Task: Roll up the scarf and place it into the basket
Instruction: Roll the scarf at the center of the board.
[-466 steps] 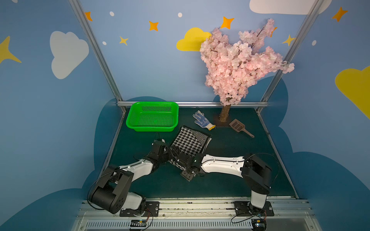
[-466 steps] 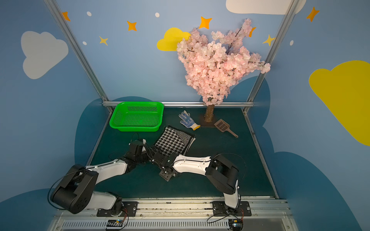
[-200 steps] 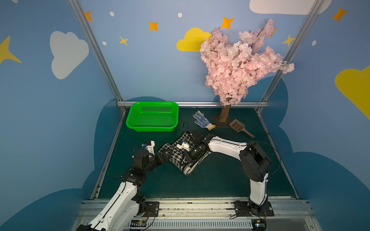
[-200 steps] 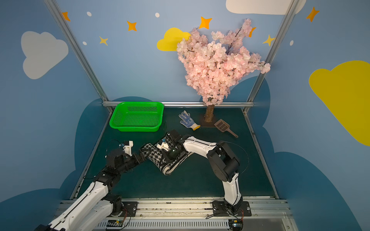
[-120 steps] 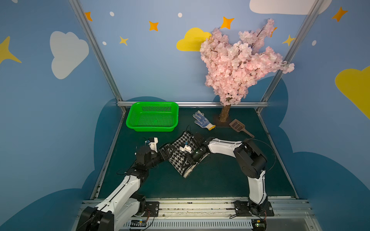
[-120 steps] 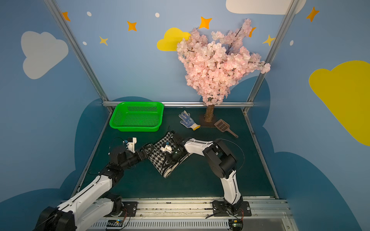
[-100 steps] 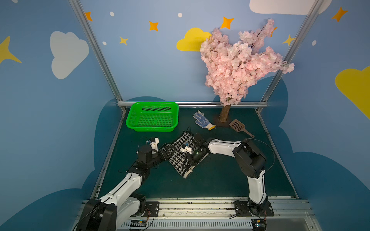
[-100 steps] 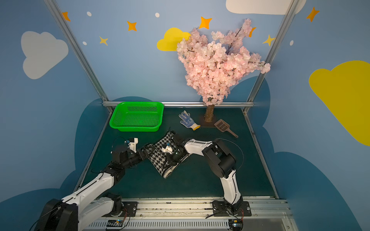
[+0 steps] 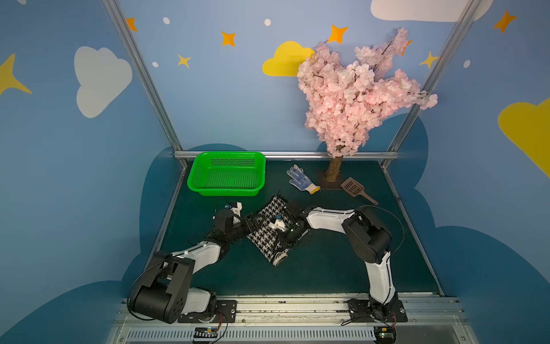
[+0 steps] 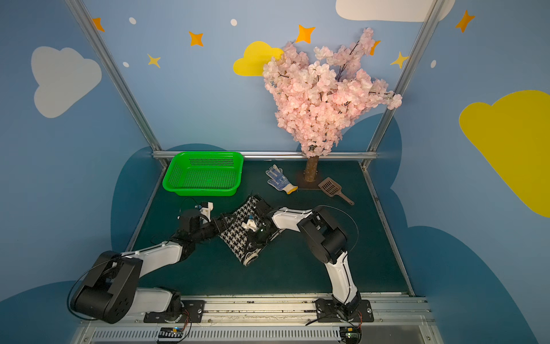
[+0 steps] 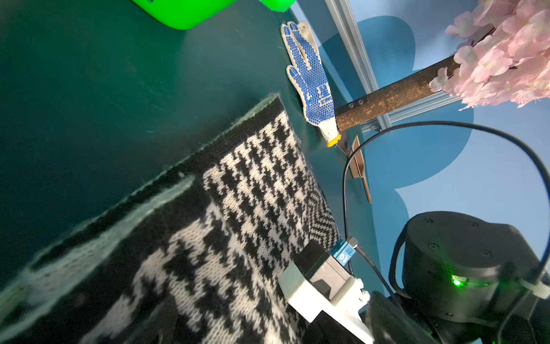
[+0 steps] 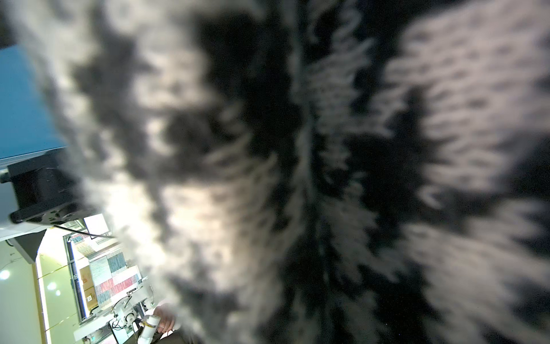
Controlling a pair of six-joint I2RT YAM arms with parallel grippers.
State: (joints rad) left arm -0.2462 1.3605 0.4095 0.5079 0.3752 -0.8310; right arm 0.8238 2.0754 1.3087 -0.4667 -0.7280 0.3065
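The scarf (image 9: 263, 239) lies folded over in the middle of the table, houndstooth side up, with a rolled end (image 10: 249, 258) towards the front. My left gripper (image 9: 253, 222) is open at the scarf's left edge, and the cloth (image 11: 253, 184) fills the lower part of the left wrist view. My right gripper (image 9: 284, 239) presses down into the scarf from the right. Its fingers are buried in the cloth, and the right wrist view shows mostly blurred knit (image 12: 297, 149). The green basket (image 9: 226, 193) stands empty at the back left, apart from both arms.
A white-and-blue dotted glove (image 9: 302, 180), a brown scoop (image 9: 354, 189) and the trunk (image 9: 333, 172) of a pink blossom tree stand at the back right. Metal frame posts and blue walls close in the table. The basket's corner (image 11: 184, 15) shows in the left wrist view.
The right gripper has moved across the scarf and stays pressed into it. The left arm has reached forward to the scarf's left edge, jaws still open.
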